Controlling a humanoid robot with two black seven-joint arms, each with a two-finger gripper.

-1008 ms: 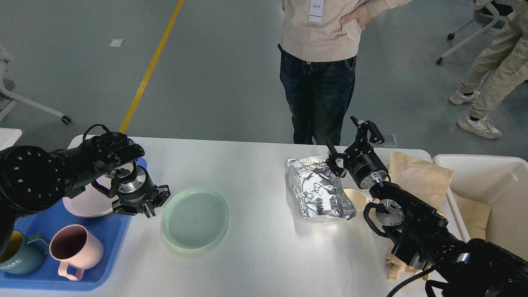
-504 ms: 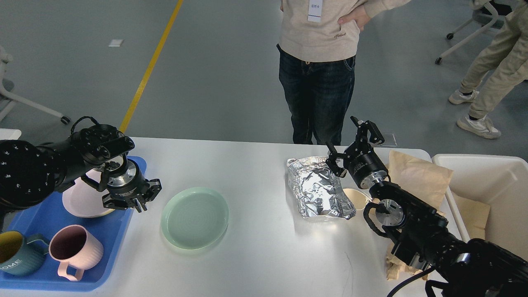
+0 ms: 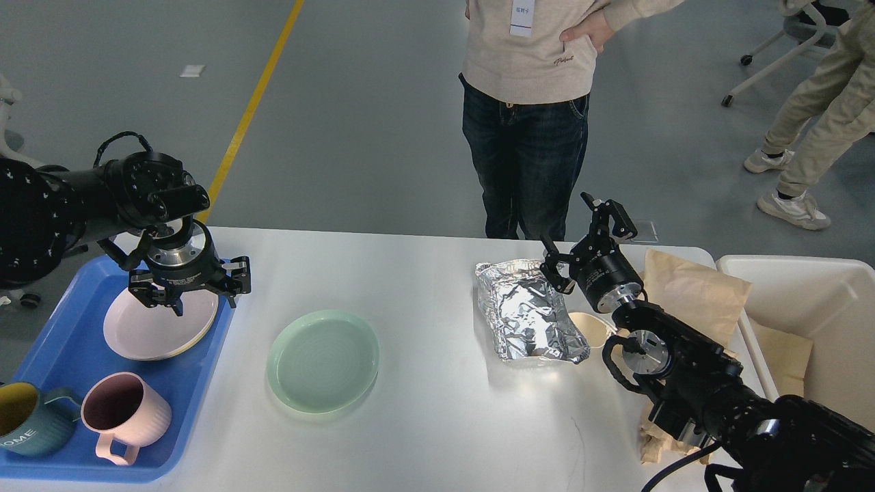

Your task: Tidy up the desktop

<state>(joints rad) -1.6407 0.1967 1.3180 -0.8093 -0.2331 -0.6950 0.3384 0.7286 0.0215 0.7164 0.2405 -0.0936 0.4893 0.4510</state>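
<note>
The white desktop point(image 3: 424, 287) carries a pale green plate point(image 3: 322, 360) left of centre and a crumpled silver foil bag point(image 3: 530, 311) right of centre. My left gripper point(image 3: 195, 297) hangs open and empty, fingers down, over the far edge of a pink plate point(image 3: 157, 328) in the blue tray point(image 3: 61, 311). My right gripper point(image 3: 577, 239) is open and empty, raised just past the foil bag's far right corner. A small beige cup point(image 3: 589, 328) lies between the foil bag and my right arm.
A pink mug point(image 3: 126, 413) and a teal mug point(image 3: 27, 417) stand in the tray's near end. A brown paper bag point(image 3: 694, 290) lies beside the white bin point(image 3: 813, 301) at the right edge. Crumpled paper point(image 3: 655, 437) shows under my right arm. A person point(image 3: 526, 102) stands at the far side.
My left gripper has moved left and away from me, from beside the green plate to over the pink plate in the tray. The right arm has not moved.
</note>
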